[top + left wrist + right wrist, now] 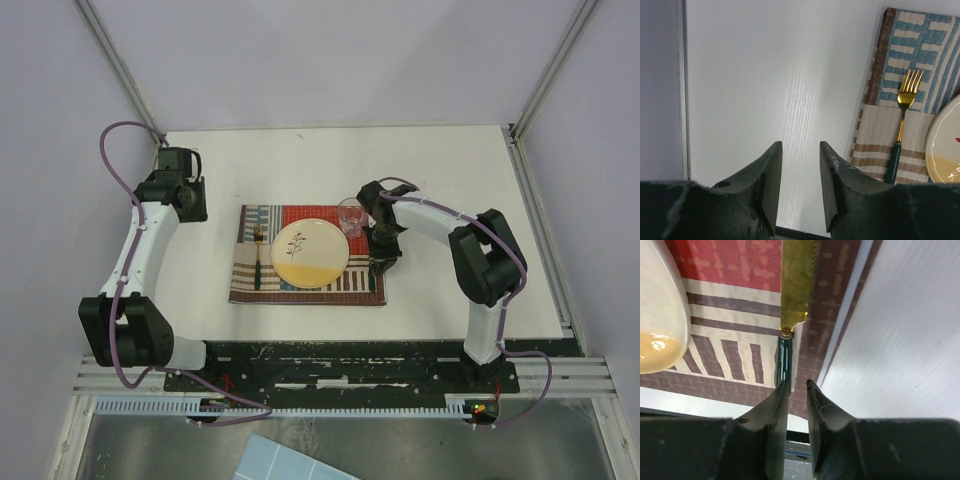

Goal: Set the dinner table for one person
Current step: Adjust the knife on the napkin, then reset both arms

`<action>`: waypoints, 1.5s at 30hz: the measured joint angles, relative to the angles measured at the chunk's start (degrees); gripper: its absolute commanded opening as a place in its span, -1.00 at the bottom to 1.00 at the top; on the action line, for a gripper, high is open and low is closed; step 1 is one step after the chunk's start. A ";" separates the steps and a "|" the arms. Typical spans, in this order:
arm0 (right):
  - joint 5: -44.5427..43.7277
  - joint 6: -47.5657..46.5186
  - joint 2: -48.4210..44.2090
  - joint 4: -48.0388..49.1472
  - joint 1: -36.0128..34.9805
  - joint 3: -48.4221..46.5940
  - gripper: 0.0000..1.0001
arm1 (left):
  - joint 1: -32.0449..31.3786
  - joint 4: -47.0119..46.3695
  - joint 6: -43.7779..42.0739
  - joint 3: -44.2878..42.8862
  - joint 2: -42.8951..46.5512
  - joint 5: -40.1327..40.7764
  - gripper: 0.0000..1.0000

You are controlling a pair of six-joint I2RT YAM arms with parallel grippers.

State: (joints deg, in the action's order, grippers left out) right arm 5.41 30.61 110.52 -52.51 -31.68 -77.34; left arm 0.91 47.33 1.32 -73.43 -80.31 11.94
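The white dinner table (460, 200) carries a striped placemat (262, 285) with a cream plate (311, 252) at its centre, a gold fork (257, 262) with a green handle to the left and a clear glass (350, 215) at the upper right. A gold knife (797, 285) with a green handle lies along the mat's right edge. My right gripper (796, 385) hovers just over the knife's handle end, jaws slightly apart and empty. My left gripper (801, 150) is open and empty over bare table, left of the mat. The fork (902, 125) also shows in the left wrist view.
Metal frame posts and grey walls enclose the table on the left, back and right. The right arm's elbow (487, 255) stands over the table to the right of the mat. The black base rail (340, 365) runs along the near edge.
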 measured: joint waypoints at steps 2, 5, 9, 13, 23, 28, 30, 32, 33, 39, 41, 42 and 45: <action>-0.81 -1.64 -0.22 -1.20 0.48 -0.70 -0.44 | 0.00 -0.44 -0.55 0.00 0.42 0.00 -0.13; -2.08 -4.04 -1.31 -3.21 1.62 -1.33 -0.45 | 0.00 -1.53 -1.09 0.00 1.66 -0.04 -0.13; -3.43 -7.17 -4.22 -5.42 3.06 -2.49 -0.45 | 0.00 -2.54 -2.40 0.00 3.28 -0.13 -0.13; -4.90 -11.08 -6.93 -6.38 4.52 -6.21 -0.46 | -0.02 -2.93 -3.08 0.00 3.39 -0.52 -0.13; -1.46 -23.21 -7.06 -7.96 9.57 -23.91 -0.45 | -4.52 -4.09 -3.02 0.15 0.66 -1.97 -0.14; -0.07 -30.38 -4.48 -11.37 9.51 -28.57 -0.44 | -11.74 -4.37 -3.10 6.10 1.14 -3.19 -0.18; -1.01 -32.17 -4.22 -11.93 9.44 -28.11 -0.46 | -15.28 -5.18 -4.26 10.27 2.16 -2.71 -0.16; -1.77 -33.88 -4.04 -13.27 9.46 -27.80 -0.46 | -17.90 -7.30 -6.27 15.50 4.28 -1.92 -0.06; -1.84 -34.82 -4.04 -14.08 9.53 -27.78 -0.46 | -18.47 -8.33 -7.54 18.08 5.88 -1.55 -0.02; 2.10 -39.50 -4.09 -18.10 9.73 -28.26 -0.47 | -18.23 -12.76 -10.29 20.11 11.28 -1.11 0.02; 2.62 -39.98 -4.04 -18.80 9.70 -29.59 -0.47 | -18.23 -13.44 -10.43 18.71 10.14 -1.14 0.01; 2.82 -40.17 -4.07 -18.80 9.70 -30.58 -0.48 | -18.23 -13.42 -10.58 17.84 9.18 -1.18 0.01; 3.17 -40.61 -4.07 -18.47 9.66 -31.67 -0.49 | -18.23 -13.35 -10.78 15.76 6.73 -1.27 0.04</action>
State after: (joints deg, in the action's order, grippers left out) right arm 8.58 -10.00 106.45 -70.98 -22.02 -109.01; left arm -17.32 33.98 -9.45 -57.67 -73.58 10.68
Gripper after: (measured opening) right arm 0.258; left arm 0.506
